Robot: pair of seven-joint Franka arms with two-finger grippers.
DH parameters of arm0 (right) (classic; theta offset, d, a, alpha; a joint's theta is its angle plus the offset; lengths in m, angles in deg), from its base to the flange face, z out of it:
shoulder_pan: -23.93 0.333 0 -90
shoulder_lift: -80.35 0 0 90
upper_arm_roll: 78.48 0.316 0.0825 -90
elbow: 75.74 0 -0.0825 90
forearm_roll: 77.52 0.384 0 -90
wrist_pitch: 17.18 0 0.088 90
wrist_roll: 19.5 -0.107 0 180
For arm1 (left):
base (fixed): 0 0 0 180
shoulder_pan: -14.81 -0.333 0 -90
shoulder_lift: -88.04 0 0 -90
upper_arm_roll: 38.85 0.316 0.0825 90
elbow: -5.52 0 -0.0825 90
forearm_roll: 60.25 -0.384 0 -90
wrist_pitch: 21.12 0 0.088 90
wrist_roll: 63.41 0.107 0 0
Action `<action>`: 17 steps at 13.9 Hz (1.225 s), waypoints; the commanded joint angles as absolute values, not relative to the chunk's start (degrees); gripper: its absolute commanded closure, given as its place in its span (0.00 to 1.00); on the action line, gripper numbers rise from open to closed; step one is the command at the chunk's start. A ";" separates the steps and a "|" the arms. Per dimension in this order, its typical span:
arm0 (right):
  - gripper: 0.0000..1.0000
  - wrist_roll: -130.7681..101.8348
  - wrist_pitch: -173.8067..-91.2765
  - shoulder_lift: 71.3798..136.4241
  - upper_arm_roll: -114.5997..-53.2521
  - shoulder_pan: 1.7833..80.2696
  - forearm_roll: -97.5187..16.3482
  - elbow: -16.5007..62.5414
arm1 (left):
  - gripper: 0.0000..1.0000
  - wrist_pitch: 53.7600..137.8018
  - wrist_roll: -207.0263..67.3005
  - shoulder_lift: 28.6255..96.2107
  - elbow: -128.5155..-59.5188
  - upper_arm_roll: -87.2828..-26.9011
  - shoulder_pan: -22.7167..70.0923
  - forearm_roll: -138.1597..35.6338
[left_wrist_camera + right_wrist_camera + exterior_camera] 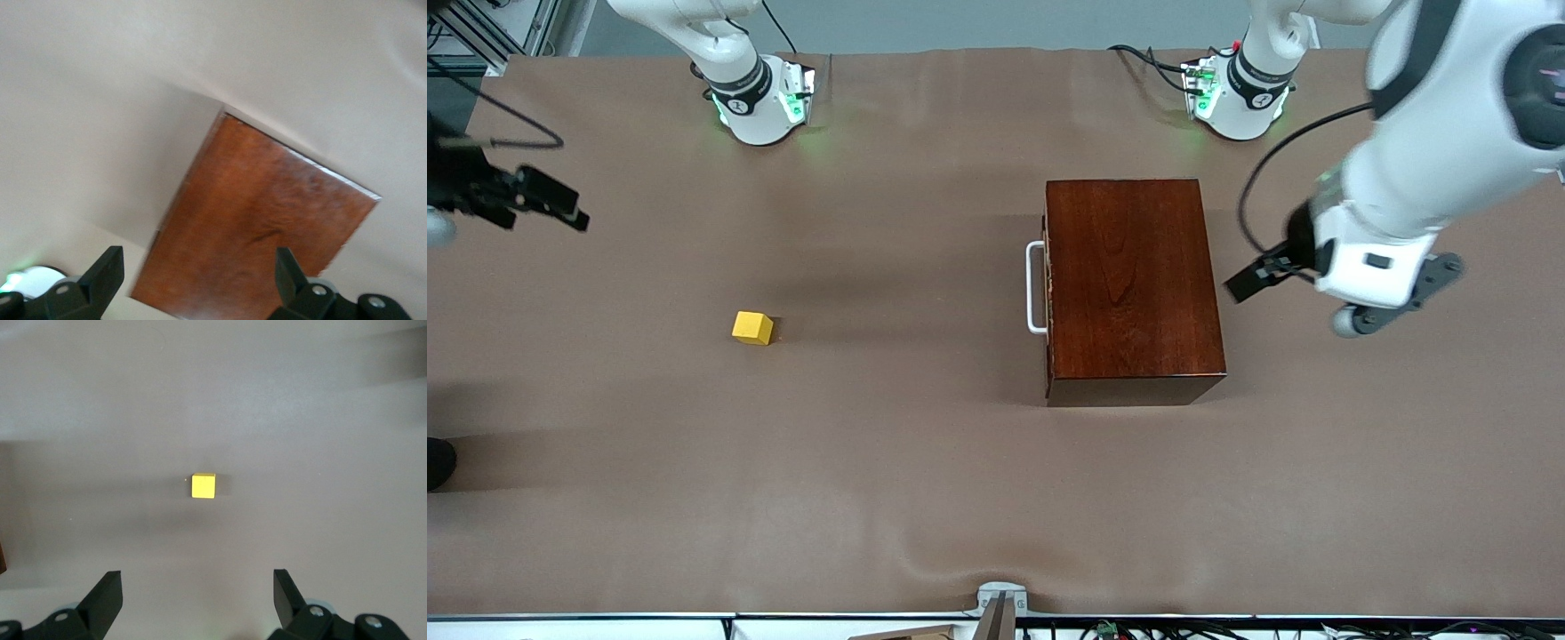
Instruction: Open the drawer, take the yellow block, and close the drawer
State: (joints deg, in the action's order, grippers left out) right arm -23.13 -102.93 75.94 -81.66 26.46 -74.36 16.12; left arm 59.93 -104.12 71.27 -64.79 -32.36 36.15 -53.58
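Sitting on the desk toward the right arm's end, the yellow block [752, 327] is well apart from the shut drawer [1048, 286]. Your left gripper [197, 283] and right gripper [197, 603] are hovering, jaws apart; you're well clear of its white handle [1034, 288].

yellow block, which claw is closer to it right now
Right. The right claw hangs open over bare table toward the right arm's end, with the yellow block below it. The left claw is open beside the wooden box.
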 commanded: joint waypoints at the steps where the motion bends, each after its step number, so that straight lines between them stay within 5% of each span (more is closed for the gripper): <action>1: 0.00 -22.31 -103.14 72.62 -80.94 25.95 -76.72 18.83 | 0.00 59.13 -87.38 79.05 -73.12 -32.79 29.08 -53.31; 7: 0.00 -22.57 -103.58 74.36 -81.11 25.34 -79.45 15.25 | 0.00 59.21 -73.27 89.43 -82.89 -33.05 24.92 -58.05; 17: 0.00 -22.66 -101.74 77.36 -81.20 25.42 -78.84 11.45 | 0.00 59.48 -65.09 90.58 -82.37 -34.27 23.17 -58.93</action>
State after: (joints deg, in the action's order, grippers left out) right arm -23.03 -103.21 76.68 -81.86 26.37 -78.47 13.22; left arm 58.66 -67.22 88.68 -80.98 -32.81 24.12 -57.23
